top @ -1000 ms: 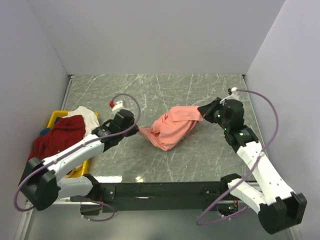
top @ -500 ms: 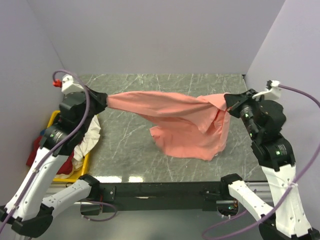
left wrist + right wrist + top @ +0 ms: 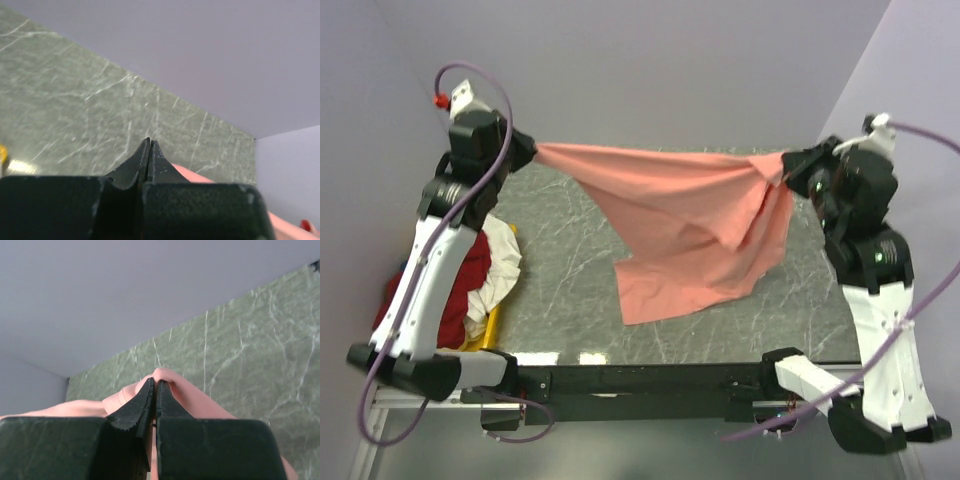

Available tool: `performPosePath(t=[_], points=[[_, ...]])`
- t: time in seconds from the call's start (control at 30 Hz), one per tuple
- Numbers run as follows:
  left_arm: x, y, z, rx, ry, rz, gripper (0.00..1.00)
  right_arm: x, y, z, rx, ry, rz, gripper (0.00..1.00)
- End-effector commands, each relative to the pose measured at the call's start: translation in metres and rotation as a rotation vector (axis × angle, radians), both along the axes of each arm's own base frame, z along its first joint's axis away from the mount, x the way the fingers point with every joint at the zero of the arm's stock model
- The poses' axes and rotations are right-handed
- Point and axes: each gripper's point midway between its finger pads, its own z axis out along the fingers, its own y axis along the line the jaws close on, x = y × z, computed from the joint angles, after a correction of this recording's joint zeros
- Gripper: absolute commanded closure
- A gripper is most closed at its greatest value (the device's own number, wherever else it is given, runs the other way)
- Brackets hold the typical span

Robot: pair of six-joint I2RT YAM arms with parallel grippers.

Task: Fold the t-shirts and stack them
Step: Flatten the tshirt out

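Observation:
The salmon-pink t-shirt (image 3: 690,225) hangs stretched in the air between both arms, high over the green marble table (image 3: 570,270); its lower hem droops toward the table's near part. My left gripper (image 3: 532,150) is shut on the shirt's left end, and a sliver of pink cloth (image 3: 200,176) shows beside its closed fingers. On the right, my right gripper (image 3: 786,166) is shut on the other end, with pink cloth (image 3: 195,395) bunched over its tips. A dark red t-shirt (image 3: 455,290) and a white t-shirt (image 3: 498,265) lie heaped at the left.
A yellow bin (image 3: 488,328) holds the heaped shirts at the table's left edge, partly hidden by the left arm. Purple-grey walls close in the table at the back and on both sides. The black rail (image 3: 640,380) runs along the near edge.
Both arms rose and drew apart, lifting the pink t-shirt off the table and spreading it from a crumpled heap into a taut hanging sheet.

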Motion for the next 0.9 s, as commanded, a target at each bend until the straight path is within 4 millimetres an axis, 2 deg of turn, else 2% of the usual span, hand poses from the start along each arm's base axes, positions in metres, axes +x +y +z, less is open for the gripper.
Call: performPosePath(t=[0.0, 0.03, 0.07, 0.1, 0.13, 0.17, 0.2, 0.23, 0.27, 0.3, 0.33, 0.37, 0.4, 0.43, 0.47, 0.5, 0.53, 0.57, 0.6, 0.63, 0.67, 0.73, 0.77, 0.8, 0.83, 0.87], points=[[0.024, -0.012, 0.049, -0.041, -0.101, -0.081, 1.0, -0.003, -0.033, 0.086, -0.003, -0.196, -0.123, 1.0], [0.023, -0.017, 0.074, -0.059, -0.152, -0.112, 1.0, 0.003, -0.035, 0.094, -0.005, -0.198, -0.13, 1.0], [0.034, -0.022, 0.072, -0.063, -0.141, -0.127, 1.0, -0.011, -0.04, 0.125, 0.003, -0.261, -0.14, 1.0], [0.036, -0.026, 0.08, -0.075, -0.154, -0.144, 1.0, -0.016, -0.044, 0.137, -0.002, -0.286, -0.155, 1.0], [0.034, -0.031, 0.097, -0.086, -0.195, -0.171, 1.0, -0.018, -0.046, 0.147, -0.005, -0.305, -0.162, 1.0], [0.038, -0.033, 0.099, -0.087, -0.198, -0.179, 1.0, -0.029, -0.048, 0.165, 0.0, -0.352, -0.166, 1.0], [0.037, -0.033, 0.108, -0.092, -0.216, -0.181, 1.0, -0.039, -0.049, 0.172, 0.002, -0.376, -0.165, 1.0], [0.039, -0.029, 0.108, -0.09, -0.213, -0.175, 1.0, -0.045, -0.046, 0.175, 0.01, -0.391, -0.15, 1.0], [0.041, -0.025, 0.108, -0.089, -0.212, -0.167, 1.0, -0.043, -0.039, 0.169, 0.014, -0.385, -0.109, 1.0], [0.043, -0.02, 0.1, -0.088, -0.193, -0.162, 1.0, -0.058, -0.034, 0.169, 0.035, -0.411, -0.077, 1.0], [0.048, -0.007, 0.092, -0.089, -0.179, -0.142, 1.0, -0.044, -0.028, 0.136, 0.04, -0.34, -0.051, 1.0], [0.046, 0.002, 0.09, -0.103, -0.18, -0.134, 1.0, -0.043, -0.022, 0.126, 0.057, -0.341, -0.024, 1.0], [0.056, 0.022, 0.059, -0.109, -0.119, -0.096, 1.0, -0.063, -0.01, 0.118, 0.099, -0.364, 0.049, 1.0], [0.058, 0.029, 0.046, -0.121, -0.096, -0.094, 1.0, -0.062, -0.002, 0.1, 0.122, -0.346, 0.088, 1.0], [0.059, 0.031, 0.038, -0.14, -0.087, -0.116, 1.0, -0.041, 0.01, 0.046, 0.141, -0.258, 0.14, 1.0], [0.065, 0.032, 0.006, -0.148, -0.019, -0.117, 1.0, -0.058, 0.023, 0.03, 0.202, -0.265, 0.21, 1.0], [0.07, 0.051, -0.008, -0.15, 0.004, -0.081, 1.0, -0.041, 0.035, -0.045, 0.242, -0.121, 0.251, 0.98], [0.077, 0.053, -0.026, -0.149, 0.04, -0.09, 1.0, -0.041, 0.045, -0.057, 0.304, -0.151, 0.303, 0.81], [0.083, 0.056, -0.048, -0.153, 0.09, -0.086, 1.0, -0.049, 0.052, -0.076, 0.335, -0.157, 0.341, 0.7], [0.088, 0.059, -0.061, -0.15, 0.119, -0.085, 0.95, -0.048, 0.06, -0.103, 0.362, -0.12, 0.377, 0.58], [0.097, 0.059, -0.082, -0.151, 0.171, -0.087, 0.91, -0.041, 0.063, -0.153, 0.377, -0.034, 0.374, 0.44], [0.101, 0.051, -0.102, -0.174, 0.21, -0.13, 0.81, -0.038, 0.062, -0.192, 0.361, 0.06, 0.353, 0.38], [0.102, 0.044, -0.112, -0.193, 0.216, -0.152, 0.78, -0.038, 0.06, -0.203, 0.331, 0.089, 0.349, 0.34], [0.098, 0.031, -0.115, -0.199, 0.216, -0.185, 0.71, -0.037, 0.058, -0.21, 0.312, 0.113, 0.337, 0.33], [0.092, 0.021, -0.11, -0.184, 0.195, -0.197, 0.67, -0.036, 0.053, -0.216, 0.293, 0.136, 0.306, 0.33], [0.085, 0.009, -0.12, -0.155, 0.215, -0.212, 0.62, -0.035, 0.05, -0.219, 0.269, 0.146, 0.292, 0.32]])
